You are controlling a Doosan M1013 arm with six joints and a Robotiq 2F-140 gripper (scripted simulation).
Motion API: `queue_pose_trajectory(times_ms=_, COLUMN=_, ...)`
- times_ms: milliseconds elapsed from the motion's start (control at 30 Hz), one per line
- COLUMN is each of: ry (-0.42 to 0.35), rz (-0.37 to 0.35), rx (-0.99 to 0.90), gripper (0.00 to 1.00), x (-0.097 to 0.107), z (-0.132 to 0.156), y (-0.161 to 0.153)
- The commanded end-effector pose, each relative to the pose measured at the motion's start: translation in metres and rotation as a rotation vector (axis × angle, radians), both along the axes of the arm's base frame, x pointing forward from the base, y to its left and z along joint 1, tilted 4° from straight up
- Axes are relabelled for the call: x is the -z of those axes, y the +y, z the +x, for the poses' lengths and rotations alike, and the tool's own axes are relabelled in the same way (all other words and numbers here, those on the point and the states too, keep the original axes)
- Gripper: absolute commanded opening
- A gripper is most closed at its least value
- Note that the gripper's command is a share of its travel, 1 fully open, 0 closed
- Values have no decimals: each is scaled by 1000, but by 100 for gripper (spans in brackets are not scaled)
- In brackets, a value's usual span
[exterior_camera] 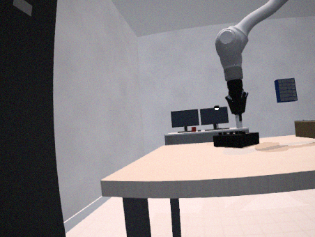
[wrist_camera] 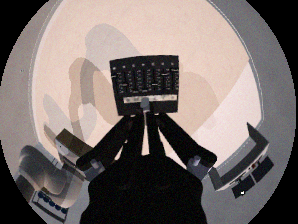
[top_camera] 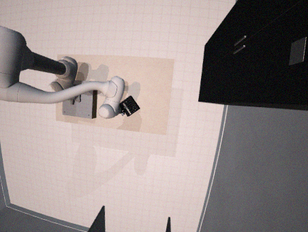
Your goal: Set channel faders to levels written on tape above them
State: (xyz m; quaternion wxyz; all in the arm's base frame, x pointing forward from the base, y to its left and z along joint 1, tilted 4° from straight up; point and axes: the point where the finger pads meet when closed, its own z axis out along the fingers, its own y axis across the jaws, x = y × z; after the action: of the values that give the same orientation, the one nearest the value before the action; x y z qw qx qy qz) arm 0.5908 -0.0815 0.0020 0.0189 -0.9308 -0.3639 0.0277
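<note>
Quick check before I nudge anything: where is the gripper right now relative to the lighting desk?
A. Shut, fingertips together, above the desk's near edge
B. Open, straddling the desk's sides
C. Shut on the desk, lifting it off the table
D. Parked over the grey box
A. The gripper has its fingertips together and empty, poised above the near edge of the lighting desk, which stands flat on the table.

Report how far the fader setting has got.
Done: cannot be confirmed; the tape levels and cap lines on the lighting desk are too small to read. In hand: the shut, empty pincer hangs at the desk's near edge. Left: verifying every fader. The desk sits flat on the table.
</note>
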Motion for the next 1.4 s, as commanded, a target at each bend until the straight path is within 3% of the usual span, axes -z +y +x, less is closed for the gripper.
queue_pose_trajectory(times_ms=0, ry=0, rz=0, rx=0, gripper=0, x=1, z=0, y=0)
queue_pose_trajectory(times_ms=1367, ry=0, rz=0, rx=0, gripper=0, x=7, z=0, y=0)
